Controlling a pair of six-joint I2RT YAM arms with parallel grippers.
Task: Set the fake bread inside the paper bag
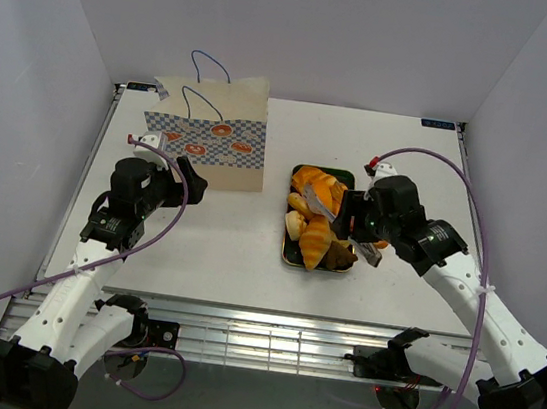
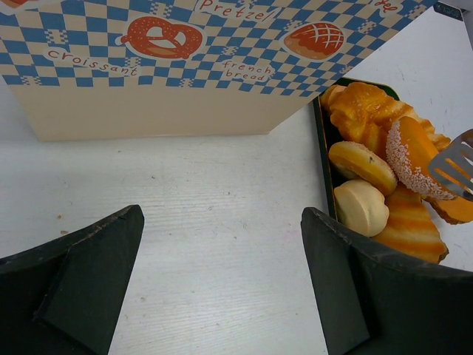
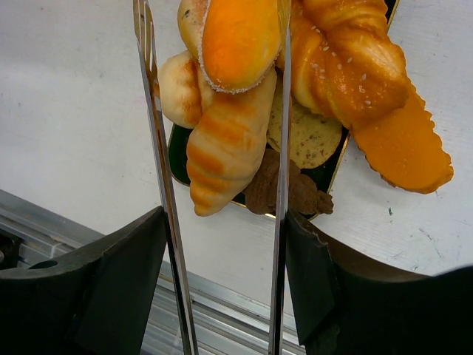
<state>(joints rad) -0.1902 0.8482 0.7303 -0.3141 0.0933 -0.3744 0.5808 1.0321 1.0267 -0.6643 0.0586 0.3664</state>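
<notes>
The fake bread (image 1: 317, 220) lies piled in a dark green tray (image 1: 286, 237) right of centre. My right gripper (image 1: 351, 225) holds partly open metal tongs (image 3: 159, 185), one arm against each finger. The tong tips straddle an orange sugar-coated roll (image 3: 236, 41) on top of the pile, above a striped golden croissant (image 3: 225, 148). The paper bag (image 1: 207, 135) stands upright at the back left, with its checkered band facing the front. My left gripper (image 1: 189, 175) is open and empty just in front of the bag (image 2: 148, 89), with bare table between its fingers (image 2: 96, 266).
A long orange bread (image 3: 403, 140) overhangs the tray's edge onto the table. A brown bread (image 3: 292, 188) sits at the tray's near corner. The tong tip (image 2: 454, 166) and the pile (image 2: 369, 177) show at the right of the left wrist view. The table's metal front rail (image 1: 257, 328) runs below.
</notes>
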